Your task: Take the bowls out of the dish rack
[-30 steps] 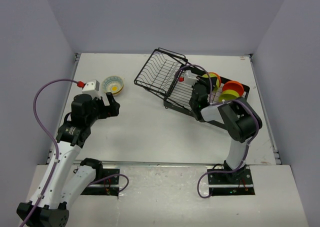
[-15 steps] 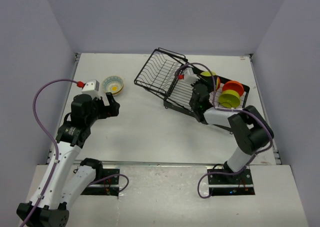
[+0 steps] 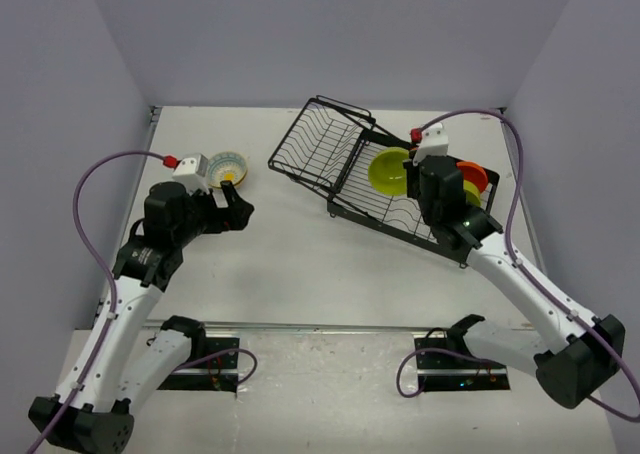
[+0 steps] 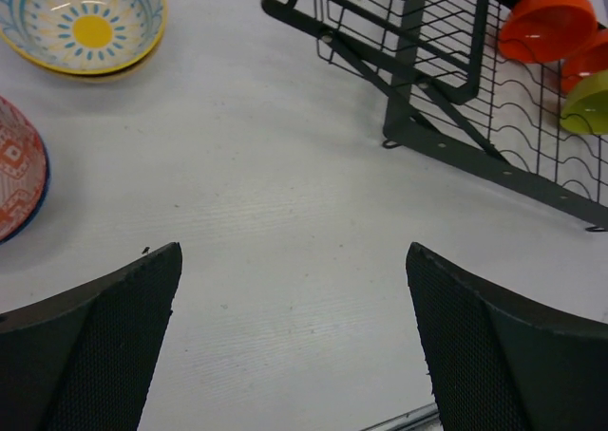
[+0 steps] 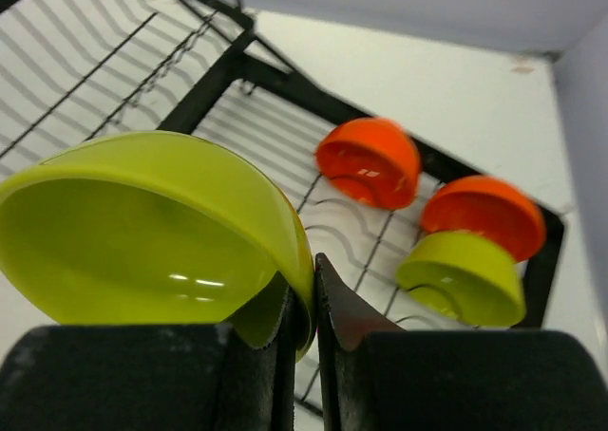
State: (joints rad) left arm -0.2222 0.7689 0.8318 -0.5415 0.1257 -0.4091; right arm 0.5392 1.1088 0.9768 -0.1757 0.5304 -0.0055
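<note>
One lime bowl (image 5: 142,232), rim pinched in the right hand (image 5: 306,287), clears the bars of the dish rack (image 5: 285,84) beneath that hand; left hand (image 4: 293,260) gapes empty.

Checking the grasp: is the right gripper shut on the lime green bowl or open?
Shut on it. The right wrist view shows the right gripper pinching the lime green bowl by its rim, over the dish rack.

the left arm (image 3: 125,319) and right arm (image 3: 520,284) are built of white links and black joints; purple cables (image 3: 120,155) are looped along both.
</note>
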